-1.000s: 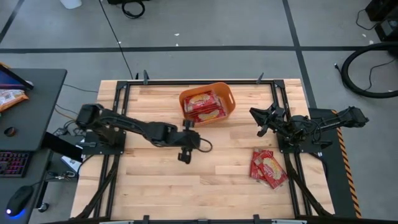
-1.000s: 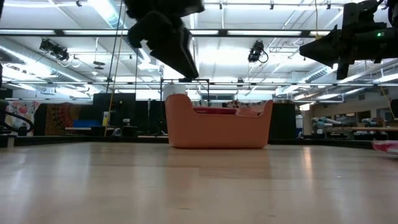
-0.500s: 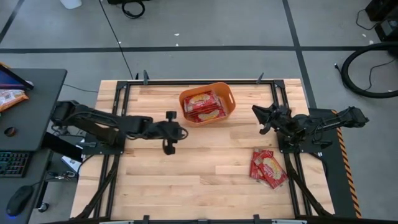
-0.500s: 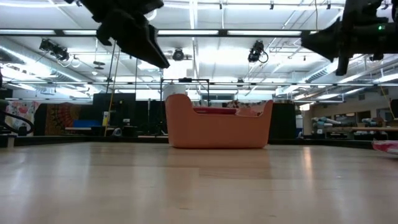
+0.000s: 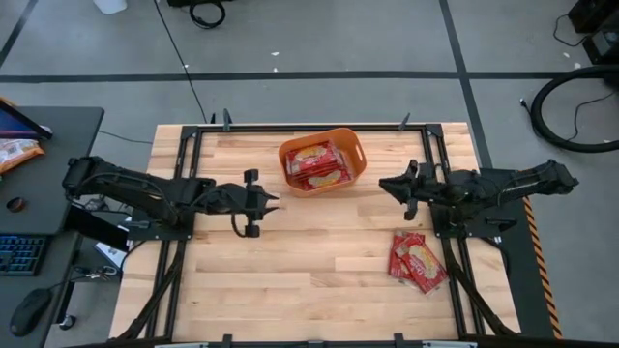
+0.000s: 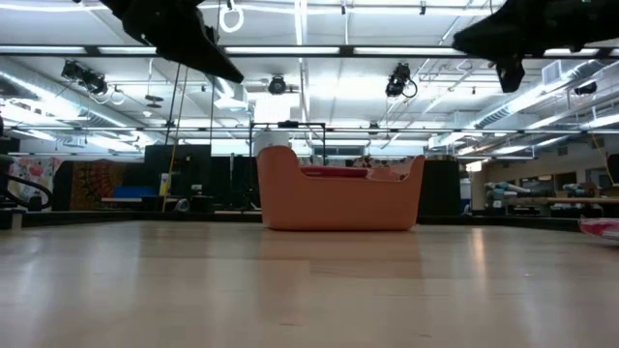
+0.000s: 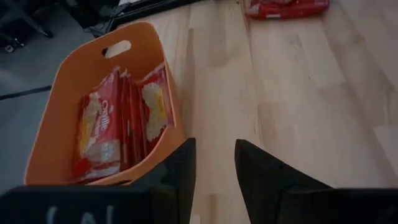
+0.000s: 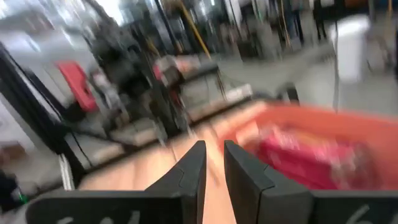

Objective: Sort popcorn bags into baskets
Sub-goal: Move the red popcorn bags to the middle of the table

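High view – tub: the orange tub (image 5: pixel 324 160) is seen at the upper centre of the table (image 5: pixel 319 280), with popcorn bags (image 5: pixel 314 164) stacked inside it.
High view – loose bags: a small pile of bags (image 5: pixel 417 260) is seen at the lower right of the frame, well apart from the tub.
High view – left gripper: the left gripper (image 5: pixel 266 202) is held left of centre, just below and left of the tub, carrying nothing.
High view – right gripper: the right gripper (image 5: pixel 387 186) is held right of the tub, above the loose pile.
Low view – tub: the tub (image 6: pixel 338 193) stands mid-frame, bag tops showing over its rim; both arms hang at the top corners.
Left wrist view – fingers: the fingers (image 7: pixel 261 180) are seen parted with a narrow gap, nothing between them; the tub (image 7: pixel 62 99) with its bags (image 7: pixel 118 124) lies at the left.
Right wrist view – fingers: the fingers (image 8: pixel 245 171) are seen slightly apart, empty; the tub (image 8: pixel 298 115) is blurred at the right.
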